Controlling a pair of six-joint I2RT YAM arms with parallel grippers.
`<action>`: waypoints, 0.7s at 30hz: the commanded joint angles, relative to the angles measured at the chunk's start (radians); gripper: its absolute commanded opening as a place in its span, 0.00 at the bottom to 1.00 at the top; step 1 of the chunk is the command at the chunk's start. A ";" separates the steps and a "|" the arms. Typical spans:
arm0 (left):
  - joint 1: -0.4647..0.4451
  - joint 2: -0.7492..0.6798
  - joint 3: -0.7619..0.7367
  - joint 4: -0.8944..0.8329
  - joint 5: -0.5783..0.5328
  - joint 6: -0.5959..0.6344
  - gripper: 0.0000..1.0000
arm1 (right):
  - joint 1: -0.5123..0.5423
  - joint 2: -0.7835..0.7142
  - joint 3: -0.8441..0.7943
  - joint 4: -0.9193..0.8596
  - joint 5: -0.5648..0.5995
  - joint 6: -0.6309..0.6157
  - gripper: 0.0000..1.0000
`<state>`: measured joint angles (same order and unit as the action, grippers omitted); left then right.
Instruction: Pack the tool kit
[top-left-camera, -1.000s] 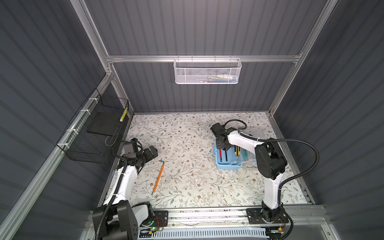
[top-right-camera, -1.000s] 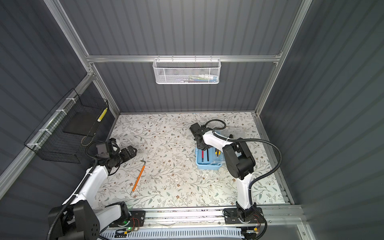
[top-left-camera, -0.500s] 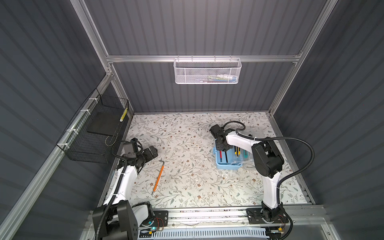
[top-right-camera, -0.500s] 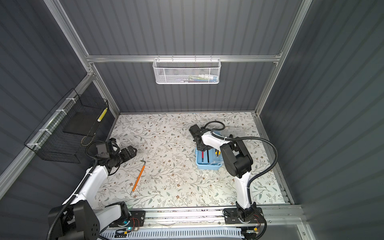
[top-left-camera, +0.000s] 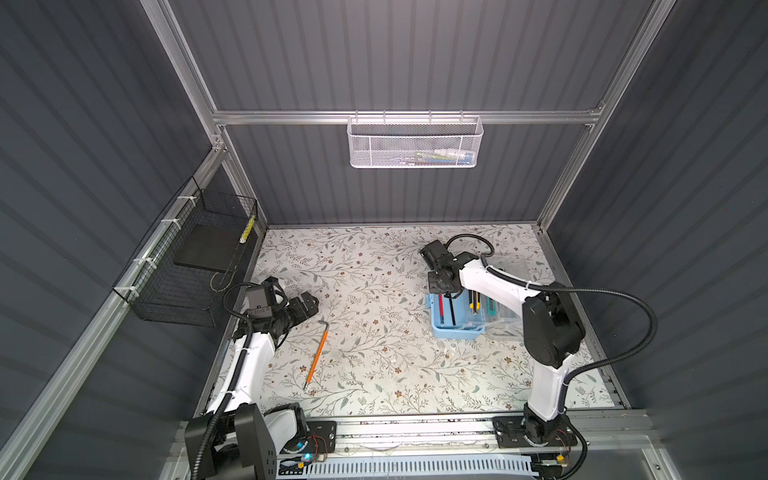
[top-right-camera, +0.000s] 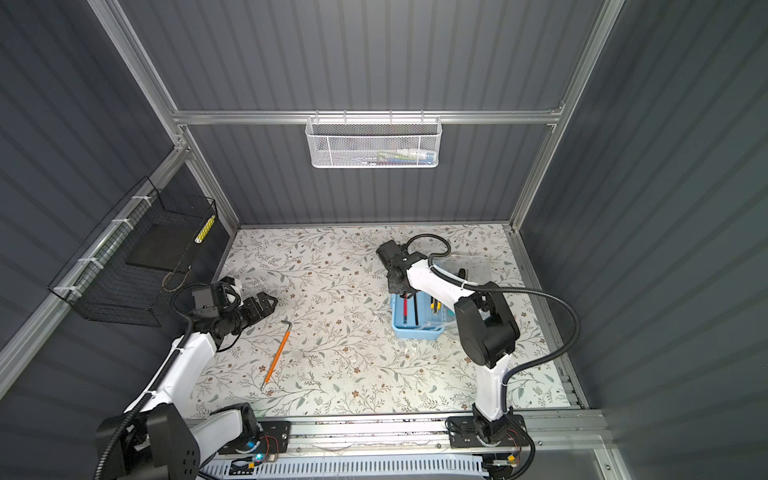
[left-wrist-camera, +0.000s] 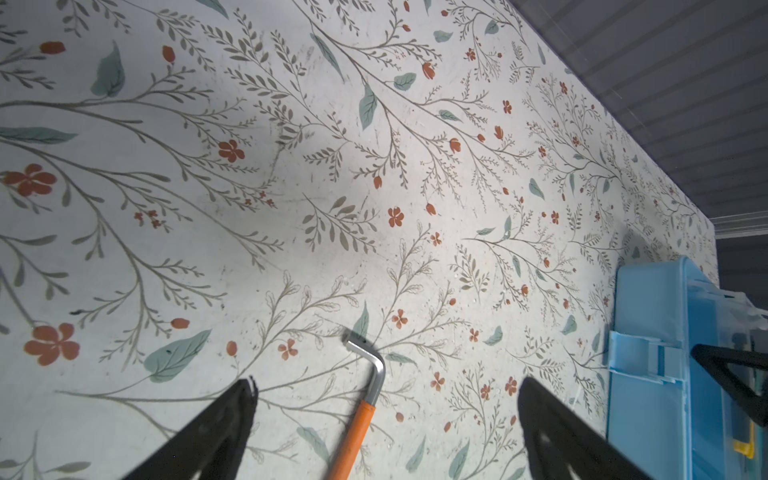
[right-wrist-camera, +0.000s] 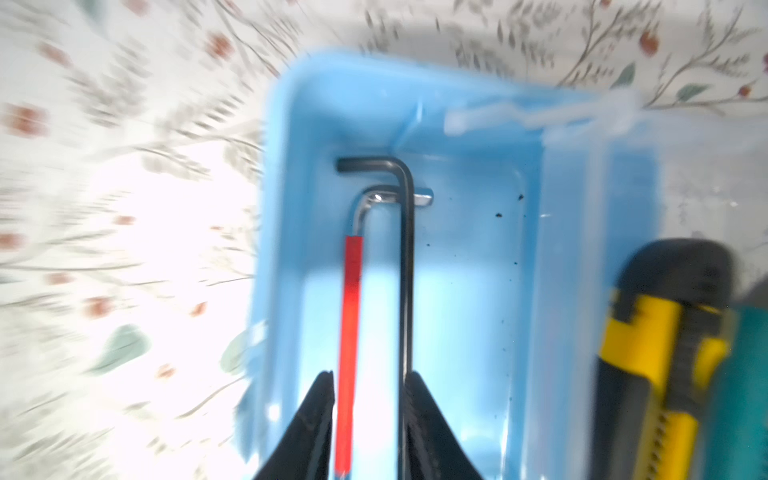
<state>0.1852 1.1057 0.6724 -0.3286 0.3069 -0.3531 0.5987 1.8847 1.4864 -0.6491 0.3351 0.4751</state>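
floral-patterned tabletop, seen from above and from both wrists.

left gripper: spread wide, hovering low near the table's left edge. ahead of it, in line with the gap between its fingers, 1 orange-sleeved l-shaped steel hex key, flat on the table, bent end toward the back wall, touched by neither finger.

small rectangular light-blue plastic box: standing on the right half of the table, well apart from the orange key, open at the top; clear lid swung back, partly hidden by the right arm.

right gripper: above the box, parted only narrowly. below that gap, side by side along the box floor, 1 red-sleeved hex key and 1 all-black hex key, bent ends at the far wall. neither pinched, wrist view blurred.

in the neighbouring compartment, 1 yellow-and-black utility knife.

white mesh basket on the back wall; black wire basket on the left wall.
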 joint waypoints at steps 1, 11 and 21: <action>0.014 -0.042 -0.018 -0.055 -0.033 -0.027 0.99 | 0.036 -0.087 -0.027 0.041 -0.052 0.031 0.33; -0.015 -0.115 -0.175 -0.125 -0.005 -0.183 0.99 | 0.211 -0.112 -0.067 0.144 -0.117 0.079 0.37; -0.103 -0.334 -0.281 -0.176 -0.048 -0.333 0.99 | 0.233 -0.137 -0.100 0.150 -0.079 0.042 0.40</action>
<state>0.1032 0.8112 0.4149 -0.4721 0.2764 -0.6231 0.8330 1.7840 1.4120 -0.5011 0.2195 0.5346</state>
